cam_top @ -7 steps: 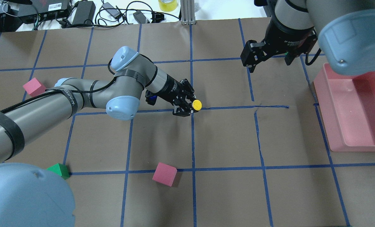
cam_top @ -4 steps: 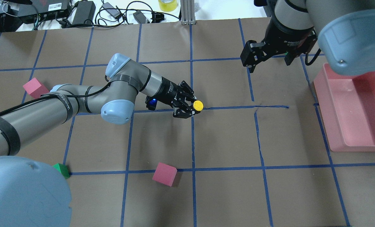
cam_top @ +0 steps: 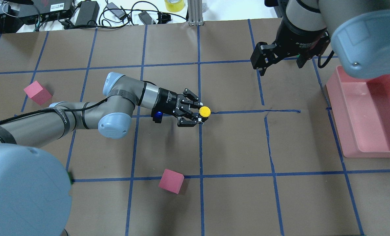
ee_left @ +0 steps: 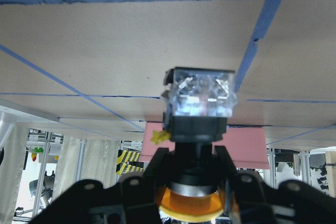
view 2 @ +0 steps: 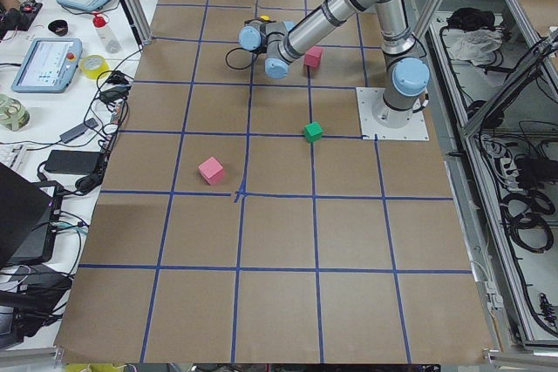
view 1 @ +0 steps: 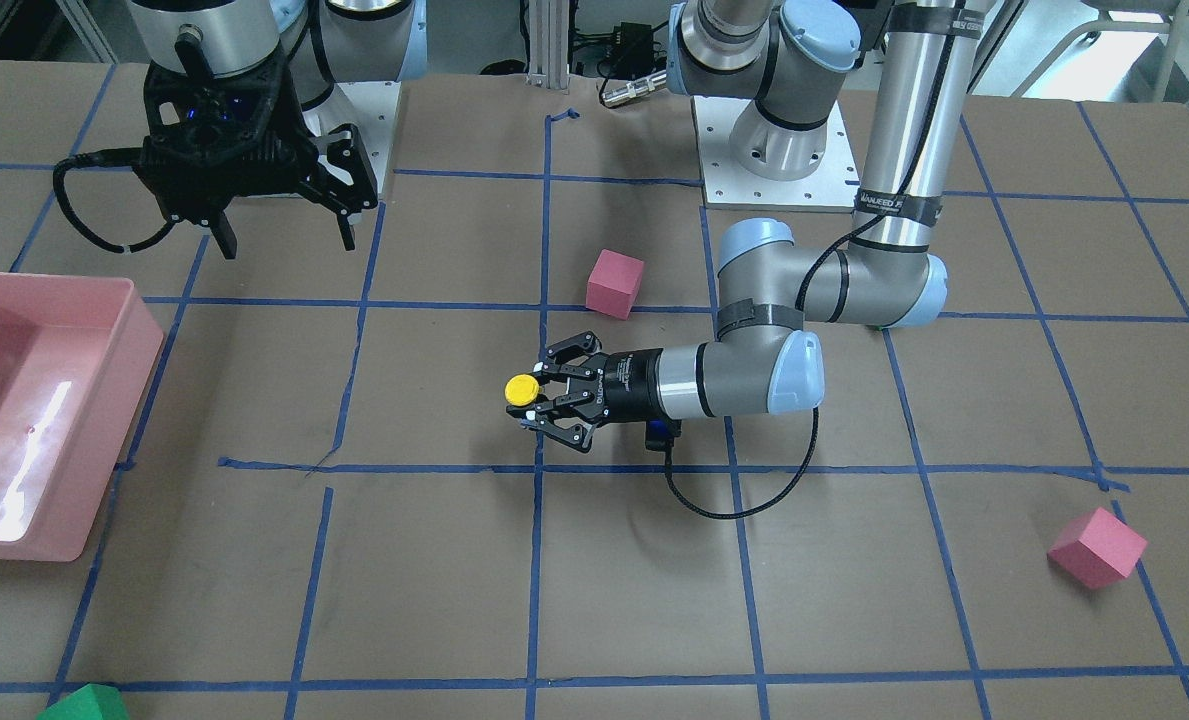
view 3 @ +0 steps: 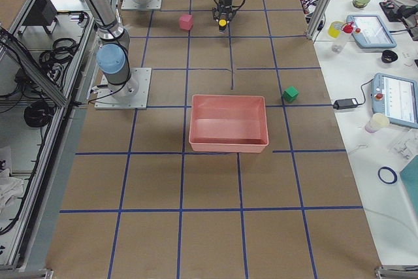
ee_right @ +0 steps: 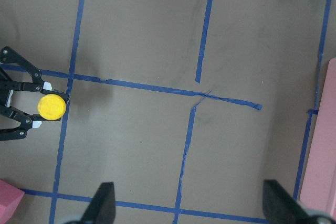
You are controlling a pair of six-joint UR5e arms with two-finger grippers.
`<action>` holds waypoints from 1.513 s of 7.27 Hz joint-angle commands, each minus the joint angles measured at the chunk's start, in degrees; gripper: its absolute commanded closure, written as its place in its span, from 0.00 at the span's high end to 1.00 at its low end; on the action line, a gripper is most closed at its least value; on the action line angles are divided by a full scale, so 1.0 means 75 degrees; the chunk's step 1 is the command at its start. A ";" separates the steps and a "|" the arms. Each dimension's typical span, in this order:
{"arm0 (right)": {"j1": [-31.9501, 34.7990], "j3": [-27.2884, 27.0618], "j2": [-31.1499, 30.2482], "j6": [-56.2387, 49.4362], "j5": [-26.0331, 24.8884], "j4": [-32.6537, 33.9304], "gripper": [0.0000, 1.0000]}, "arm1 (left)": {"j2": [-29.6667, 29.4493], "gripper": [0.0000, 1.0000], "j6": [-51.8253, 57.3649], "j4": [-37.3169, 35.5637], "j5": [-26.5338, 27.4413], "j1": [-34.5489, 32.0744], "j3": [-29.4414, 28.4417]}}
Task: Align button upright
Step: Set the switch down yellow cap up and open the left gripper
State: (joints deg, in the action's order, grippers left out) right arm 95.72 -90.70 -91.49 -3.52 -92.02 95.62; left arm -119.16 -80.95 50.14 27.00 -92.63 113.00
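Most of the job looks done. The small push-button with a round yellow cap, black body and clear silvery base (cam_top: pixel 204 111) sits near the centre of the overhead frame. Your left end effector (cam_top: pixel 200 114) reaches in level from the left and pinches it round the black body. The yellow cap faces up at the overhead camera, and in the left wrist view the base points at the brown paper bench (cam_top: pixel 234 147). The base does not touch the bench. What seems left is to set it down, let go and see that it stands. Your right end effector (cam_top: pixel 280 67), upper right, is spread wide and holds nothing.
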 commanded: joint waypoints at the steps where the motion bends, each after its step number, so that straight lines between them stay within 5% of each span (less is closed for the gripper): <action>1: 0.0000 -0.0012 0.0000 0.0000 0.0000 0.0000 1.00 | -0.0283 0.00 0.0140 0.0007 -0.0306 0.0058 0.0050; 5: 0.0000 -0.0012 0.0000 0.0000 0.0011 0.0000 1.00 | -0.0588 0.00 0.0140 0.0030 -0.0436 0.0058 0.0004; 6: 0.0000 -0.0012 0.0000 0.0000 0.0011 0.0000 1.00 | -0.0601 0.08 0.0140 0.0204 -0.0425 0.0058 -0.0031; 7: 0.0000 -0.0012 0.0000 0.0000 0.0011 0.0000 1.00 | -0.0612 0.74 0.0152 0.0217 -0.0366 0.0069 -0.0032; 9: 0.0000 -0.0012 0.0000 0.0000 0.0011 0.0000 1.00 | -0.0601 1.00 0.0094 0.0218 -0.0331 0.0081 -0.0032; 11: 0.0000 -0.0012 0.0000 0.0000 0.0011 0.0000 1.00 | -0.0438 1.00 -0.0278 0.0345 -0.0284 0.0093 -0.0090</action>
State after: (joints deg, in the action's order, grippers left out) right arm 95.71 -90.79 -91.49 -3.52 -91.93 95.63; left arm -123.32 -81.08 52.02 24.69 -92.02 112.55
